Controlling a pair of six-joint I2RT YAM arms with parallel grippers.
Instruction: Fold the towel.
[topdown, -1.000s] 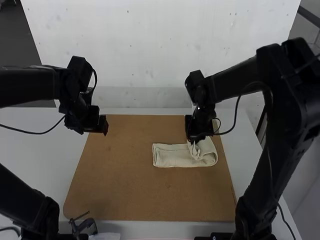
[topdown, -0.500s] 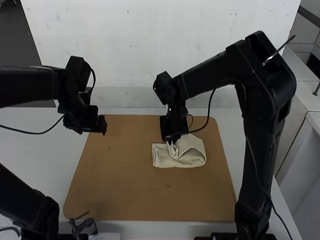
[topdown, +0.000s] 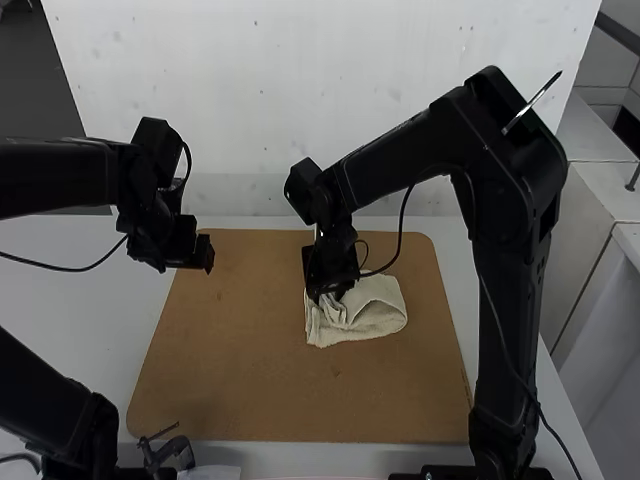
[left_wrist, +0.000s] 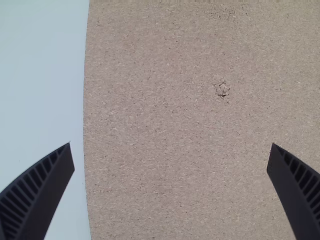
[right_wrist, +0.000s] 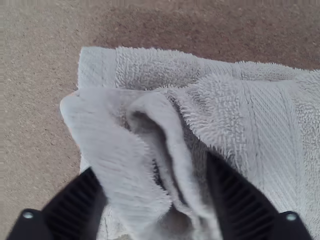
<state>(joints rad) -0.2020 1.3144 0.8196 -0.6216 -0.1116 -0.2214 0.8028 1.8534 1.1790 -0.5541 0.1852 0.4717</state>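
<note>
The cream towel (topdown: 378, 316) lies folded over on the brown board, its upper layer bunched near the left end. Over that bunch is my right gripper (topdown: 328, 292), low against the cloth. In the right wrist view, the right gripper (right_wrist: 152, 164) stands open around a loose, wrinkled part of the towel (right_wrist: 270, 125), fingers apart on both sides of it. My left gripper (topdown: 207, 252) hangs over the board's far left corner, away from the towel. Seen from its own wrist, the left gripper (left_wrist: 170, 156) is open above bare board.
The brown board (topdown: 230, 370) rests on a white table (topdown: 80, 300). A small dark clamp-like object (topdown: 170, 452) sits by the board's near left edge. A pale wall (topdown: 300, 110) rises behind the table, and the right arm reaches over the board's right side.
My right gripper has moved left, drawing the towel's right part over toward its left end. The towel now lies shorter and more bunched. The left arm has stayed almost still.
</note>
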